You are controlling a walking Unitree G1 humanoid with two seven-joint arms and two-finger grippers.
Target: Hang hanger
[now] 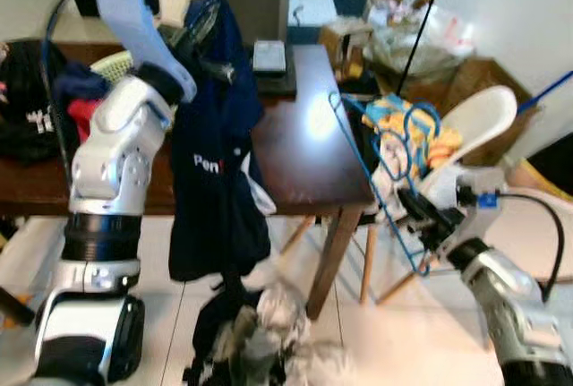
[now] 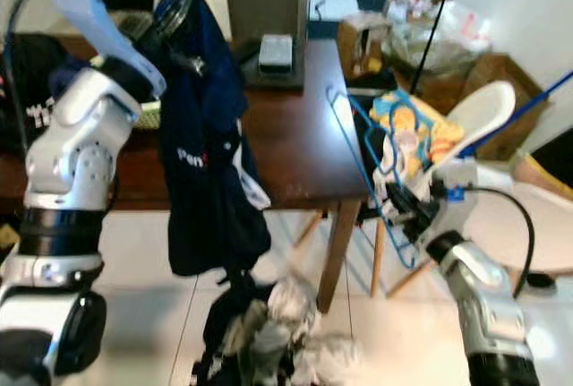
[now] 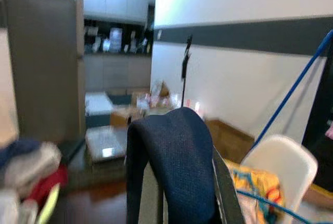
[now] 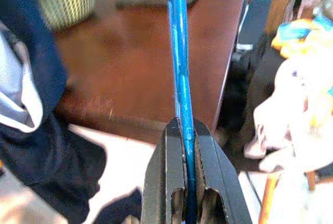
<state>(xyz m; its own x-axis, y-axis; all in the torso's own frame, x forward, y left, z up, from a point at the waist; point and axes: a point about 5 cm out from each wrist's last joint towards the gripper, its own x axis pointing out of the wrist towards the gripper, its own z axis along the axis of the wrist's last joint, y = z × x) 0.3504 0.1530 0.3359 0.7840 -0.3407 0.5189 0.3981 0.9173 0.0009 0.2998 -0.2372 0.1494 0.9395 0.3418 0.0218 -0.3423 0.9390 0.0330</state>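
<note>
Right gripper (image 4: 186, 146) fingers clenched on the blue hanger (image 1: 376, 180); left gripper (image 1: 199, 38) holds the navy shirt (image 1: 215, 162) raised. Hanger not yet inserted or hung.

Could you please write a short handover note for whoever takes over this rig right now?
Right gripper: shut on the blue hanger, holding it near its lower end beside the table's right edge.
Left gripper: raised over the dark wooden table, holding up the navy shirt; the cloth covers its fingers.
Done: hanger and shirt both lifted.
Left: shirt is not yet on the hanger; nothing is hung. More clothes lie piled on the floor below.
</note>
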